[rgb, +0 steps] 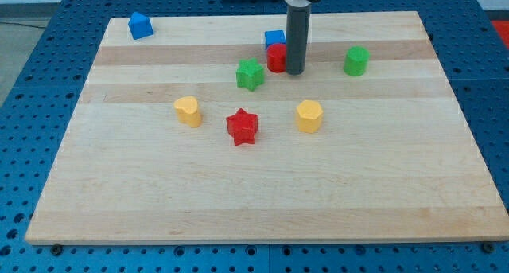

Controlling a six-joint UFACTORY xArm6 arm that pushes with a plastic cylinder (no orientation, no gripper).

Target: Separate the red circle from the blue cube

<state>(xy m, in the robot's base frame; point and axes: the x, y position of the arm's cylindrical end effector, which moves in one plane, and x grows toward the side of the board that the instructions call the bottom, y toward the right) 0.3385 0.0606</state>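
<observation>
The red circle stands on the wooden board just below the blue cube, touching it, near the view's top middle. My rod comes down from the top, and my tip rests on the board right next to the red circle's right side, at or nearly at contact. The blue cube is up and to the left of the tip, partly hidden by the red circle and the rod.
A green star lies just left of the red circle. A green block is to the right. A red star, a yellow heart and a yellow hexagon sit mid-board. Another blue block is at top left.
</observation>
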